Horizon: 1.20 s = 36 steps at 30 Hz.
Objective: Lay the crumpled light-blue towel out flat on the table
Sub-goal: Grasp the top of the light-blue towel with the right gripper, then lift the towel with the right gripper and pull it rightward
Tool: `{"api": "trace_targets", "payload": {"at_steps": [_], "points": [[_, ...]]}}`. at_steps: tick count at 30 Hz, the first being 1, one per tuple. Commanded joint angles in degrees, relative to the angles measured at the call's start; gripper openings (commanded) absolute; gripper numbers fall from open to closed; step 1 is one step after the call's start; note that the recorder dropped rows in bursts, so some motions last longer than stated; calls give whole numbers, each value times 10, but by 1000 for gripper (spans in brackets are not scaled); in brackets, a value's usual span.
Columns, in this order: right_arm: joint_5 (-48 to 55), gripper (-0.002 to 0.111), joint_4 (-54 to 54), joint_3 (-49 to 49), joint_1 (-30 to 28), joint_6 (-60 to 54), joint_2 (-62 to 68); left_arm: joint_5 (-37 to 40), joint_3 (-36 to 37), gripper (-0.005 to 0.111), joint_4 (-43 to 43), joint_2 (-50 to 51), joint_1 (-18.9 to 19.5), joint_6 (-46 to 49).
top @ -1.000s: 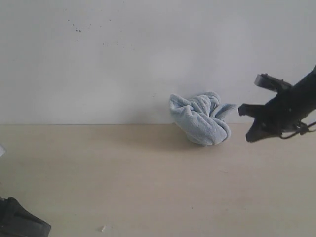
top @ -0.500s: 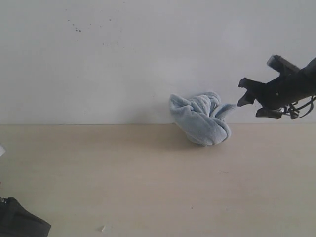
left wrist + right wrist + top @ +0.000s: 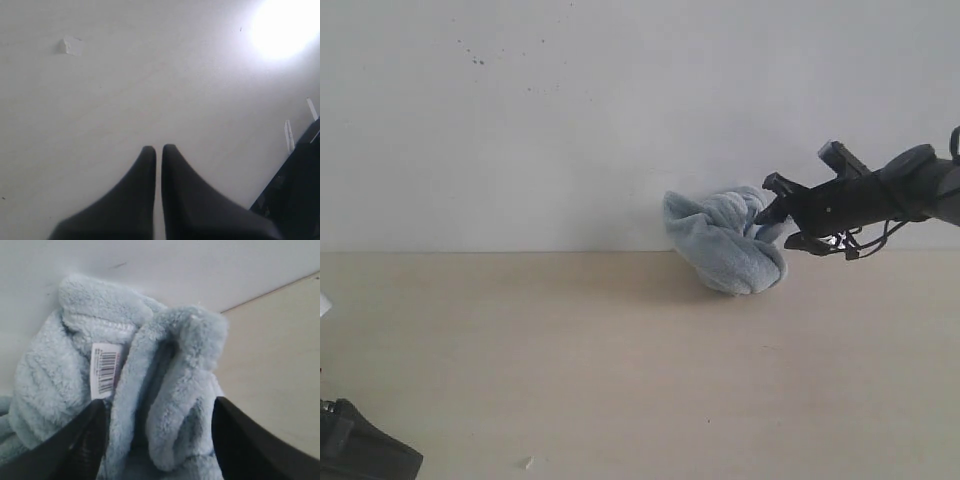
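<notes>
The pale blue towel (image 3: 728, 240) lies crumpled in a ball at the back of the beige table (image 3: 570, 370), against the white wall. My right gripper (image 3: 775, 226) is open at the towel's right side, its two black fingers astride a fluffy fold (image 3: 175, 405). The white barcode tag (image 3: 105, 369) shows just beyond one fingertip (image 3: 92, 425). My left gripper (image 3: 156, 150) is shut and holds nothing, hovering over bare tabletop. Its dark fingers show at the lower left corner of the exterior view.
A small white scrap (image 3: 528, 463) lies on the table near the front left, also visible as a scrap (image 3: 72, 46) in the left wrist view. The white wall (image 3: 570, 120) rises directly behind the towel.
My right gripper rose, then swung left toward the towel; its open fingers now reach the towel's right side. The towel and the left arm have not moved.
</notes>
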Motion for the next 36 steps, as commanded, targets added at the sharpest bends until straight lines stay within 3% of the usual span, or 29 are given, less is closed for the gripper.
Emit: {"api": "trace_targets", "payload": {"at_steps": [1,4,13,21,27,33,36], "points": [[-35,36,-19,-7,14,15,5,-3,-3,4,3,-4,1,4],[-37,0,-27,-7,15,18,5,-3,-3,4,3,-4,1,4],[74,0,-92,-7,10,48,-36,-2,-3,4,1,-4,1,4],[252,0,-259,-2,13,52,-205,1,-3,4,-1,-4,1,4],[300,0,-350,126,14,40,-375,12,-3,4,-3,-4,1,12],[300,0,-337,300,14,20,-507,27,2,4,-3,-4,1,32],[276,0,-323,330,14,20,-565,27,17,4,-3,-4,1,34]]}}
